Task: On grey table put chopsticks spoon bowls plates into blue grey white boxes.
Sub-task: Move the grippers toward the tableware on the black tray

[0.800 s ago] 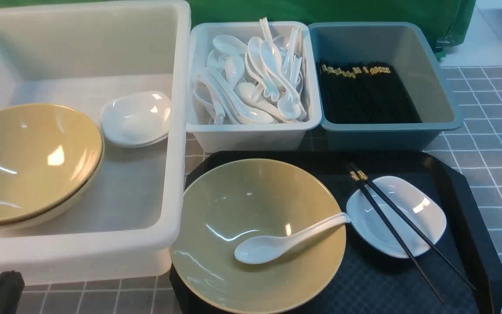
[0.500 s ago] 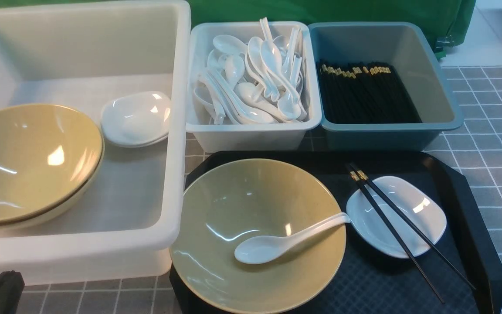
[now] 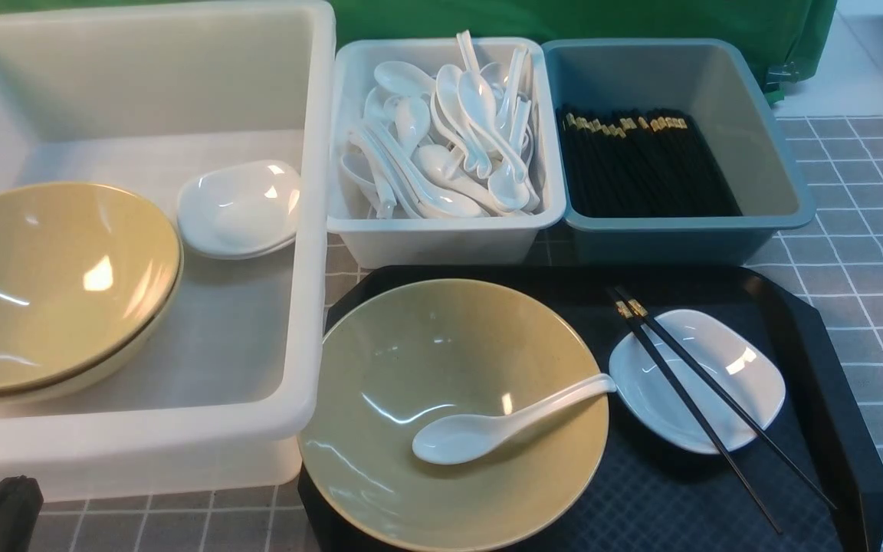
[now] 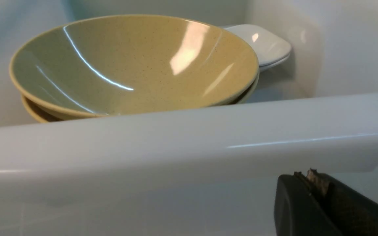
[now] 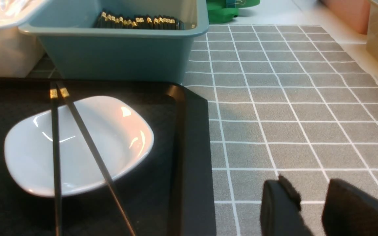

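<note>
Nothing's moved since the last frame. Bowl [image 3: 380, 368], spoon [image 3: 453, 441], plate [image 3: 706, 418] and chopsticks [image 3: 698, 412] still sit lower center to lower right, so this round looks unstarted, though all three bins, upper left to upper right, hold earlier stuff. Left gripper [image 4: 310, 175]'s closed, right gripper [image 5: 310, 186]'s open, both empty.

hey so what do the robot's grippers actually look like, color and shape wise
Both the left gripper and the right gripper have dark grey to black jaws, chunky and tapering towards the tips. No cables or markings show.
</note>
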`<move>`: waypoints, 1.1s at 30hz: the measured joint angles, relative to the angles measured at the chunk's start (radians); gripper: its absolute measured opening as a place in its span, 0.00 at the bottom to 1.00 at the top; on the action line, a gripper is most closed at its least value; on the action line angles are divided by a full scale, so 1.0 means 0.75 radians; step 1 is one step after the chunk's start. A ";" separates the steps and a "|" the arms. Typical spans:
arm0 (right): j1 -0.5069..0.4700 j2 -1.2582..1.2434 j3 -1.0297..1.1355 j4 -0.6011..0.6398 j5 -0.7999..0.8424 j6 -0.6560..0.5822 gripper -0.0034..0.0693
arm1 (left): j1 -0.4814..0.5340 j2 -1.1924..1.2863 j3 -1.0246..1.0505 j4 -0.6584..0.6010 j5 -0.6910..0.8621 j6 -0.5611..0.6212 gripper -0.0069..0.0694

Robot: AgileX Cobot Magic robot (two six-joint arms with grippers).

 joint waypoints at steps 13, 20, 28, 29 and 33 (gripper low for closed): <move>0.000 0.000 0.000 0.000 0.000 -0.001 0.37 | 0.000 0.000 0.000 0.000 0.000 0.000 0.08; 0.000 0.000 0.000 0.000 0.000 -0.003 0.37 | 0.000 0.000 0.000 0.000 0.000 0.000 0.08; 0.000 0.000 0.000 0.000 0.000 -0.004 0.37 | 0.000 0.000 0.000 0.034 0.000 0.014 0.08; 0.000 0.000 0.000 0.000 0.000 -0.004 0.37 | 0.000 0.000 0.000 0.036 0.000 0.018 0.08; 0.000 0.000 0.000 0.000 -0.001 -0.004 0.37 | 0.000 0.000 0.000 0.035 -0.003 0.023 0.08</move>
